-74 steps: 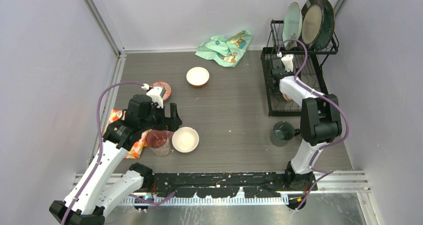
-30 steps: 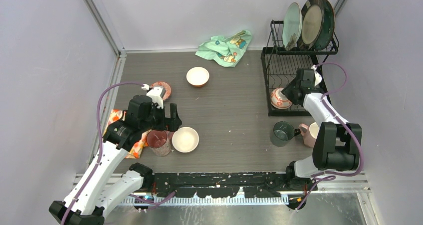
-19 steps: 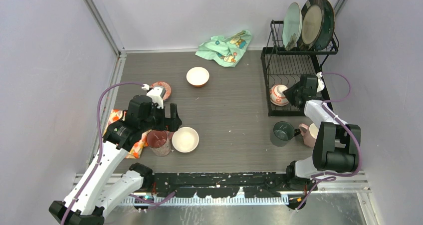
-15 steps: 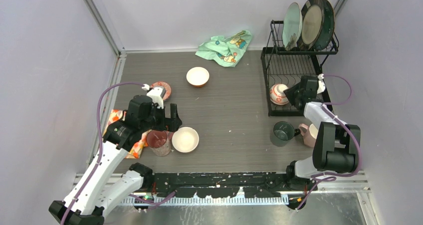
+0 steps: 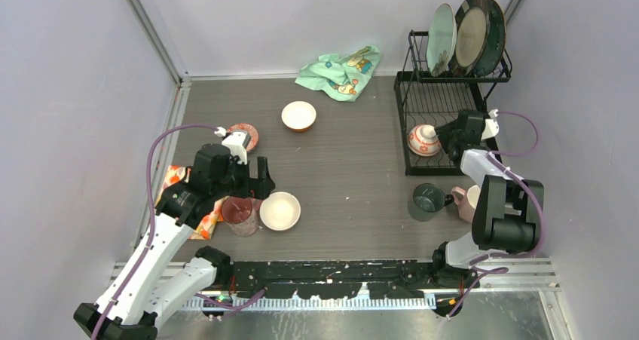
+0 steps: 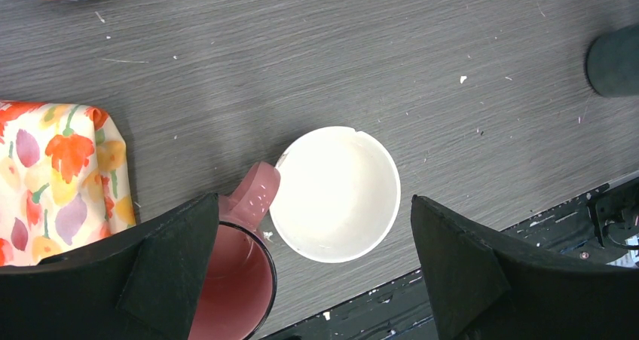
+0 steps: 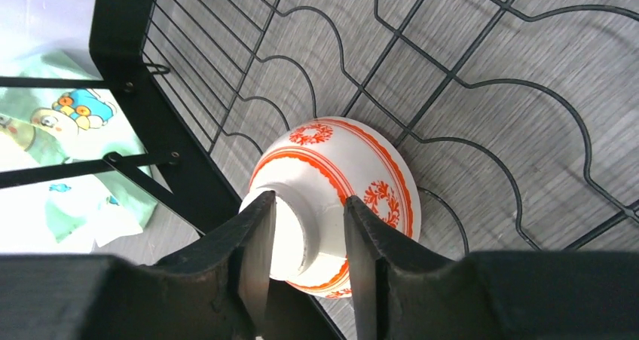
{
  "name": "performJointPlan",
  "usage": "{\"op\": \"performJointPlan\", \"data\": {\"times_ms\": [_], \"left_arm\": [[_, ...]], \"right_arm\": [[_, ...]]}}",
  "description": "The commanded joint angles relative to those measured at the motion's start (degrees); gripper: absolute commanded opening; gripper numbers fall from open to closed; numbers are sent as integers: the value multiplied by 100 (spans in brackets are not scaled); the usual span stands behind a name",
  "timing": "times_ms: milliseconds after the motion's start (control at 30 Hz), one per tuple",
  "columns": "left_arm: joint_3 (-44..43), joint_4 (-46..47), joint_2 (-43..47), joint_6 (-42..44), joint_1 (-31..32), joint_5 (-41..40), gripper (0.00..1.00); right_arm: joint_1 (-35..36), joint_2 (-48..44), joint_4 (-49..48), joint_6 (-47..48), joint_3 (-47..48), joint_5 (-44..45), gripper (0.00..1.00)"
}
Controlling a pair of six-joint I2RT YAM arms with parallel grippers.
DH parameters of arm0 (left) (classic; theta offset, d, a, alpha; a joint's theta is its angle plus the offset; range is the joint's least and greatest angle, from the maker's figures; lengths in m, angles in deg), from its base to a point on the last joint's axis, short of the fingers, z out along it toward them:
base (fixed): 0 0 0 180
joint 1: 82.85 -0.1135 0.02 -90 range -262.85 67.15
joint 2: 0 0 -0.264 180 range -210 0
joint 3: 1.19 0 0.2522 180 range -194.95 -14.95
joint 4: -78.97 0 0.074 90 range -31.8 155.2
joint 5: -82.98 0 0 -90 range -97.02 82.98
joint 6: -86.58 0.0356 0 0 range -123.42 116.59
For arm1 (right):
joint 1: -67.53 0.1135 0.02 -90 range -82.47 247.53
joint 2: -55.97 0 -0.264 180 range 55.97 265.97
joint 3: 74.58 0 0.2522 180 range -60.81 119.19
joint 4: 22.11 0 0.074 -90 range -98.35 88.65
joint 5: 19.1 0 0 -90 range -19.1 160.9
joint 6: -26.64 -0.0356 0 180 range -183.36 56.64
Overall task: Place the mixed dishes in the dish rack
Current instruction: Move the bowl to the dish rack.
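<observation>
While plates stood atop the rack, your right gripper narrowly straddled the foot of the upturned bowl in its basket; grip unclear.

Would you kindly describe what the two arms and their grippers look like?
The left arm and right arm have white links and black joints, each with a purple cable. The left gripper and right gripper have black, wedge-shaped fingers.

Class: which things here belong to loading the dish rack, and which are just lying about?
Job: dish rack; green plate; beige plate; dark plate; racked red bowl; tabletop red bowl; far white bowl; near white bowl; green cup; left pink cup; right pink cup.
Lying about: cartoon cloth; floral cloth.
</observation>
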Motion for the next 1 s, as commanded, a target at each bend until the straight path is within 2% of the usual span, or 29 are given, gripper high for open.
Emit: {"op": "performJointPlan", "data": {"times_ms": [0, 133, 233, 467, 633, 833, 967], "left_arm": [[11, 228, 85, 110, 28, -74, 100], [11, 233, 63, 110, 28, -29, 100], [11, 228, 50, 110, 34, -12, 100], [20, 228, 60, 119, 36, -9, 100], [22, 248, 46, 119, 36, -16, 100], [22, 254, -25, 119, 36, -2, 100], [29, 262, -84, 127, 36, 3, 100]], "right_arm": [[-37, -406, 362, -391, 148, 334, 51], [-34, -668, 1064, -647, 112, 404, 60], [-33, -696, 1145, -813, 56, 113, 63], [-37, -517, 471, -1383, -258, -482, 65], [-20, -281, 108, -1676, -361, -538, 70], [-19, -26, -625, -1904, -566, -679, 69], [-28, 253, -1158, -1988, -594, -635, 64]]}}
